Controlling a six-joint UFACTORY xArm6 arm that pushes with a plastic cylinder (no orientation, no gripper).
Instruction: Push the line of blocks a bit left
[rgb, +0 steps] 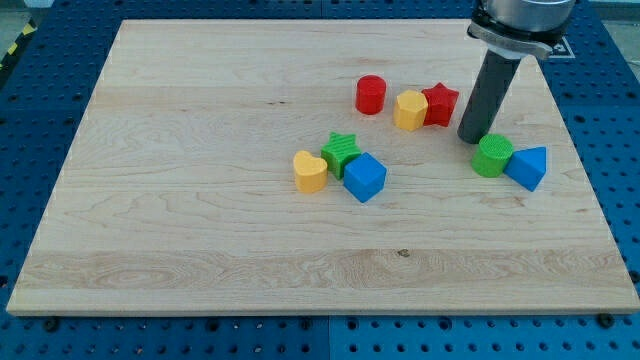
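A line of three blocks lies at the view's upper right: a red cylinder (371, 95), a yellow hexagonal block (410, 110) and a red star (440, 103). The yellow block and the red star touch; the red cylinder stands a little apart to their left. My tip (472, 137) is on the board just right of and slightly below the red star, close to it. A green cylinder (492, 156) sits right below my tip, touching a blue triangular block (527, 167).
A cluster sits near the board's middle: a yellow heart (310, 172), a green star (343, 153) and a blue cube (365, 177), all touching. The wooden board (200, 200) lies on a blue perforated table (40, 60).
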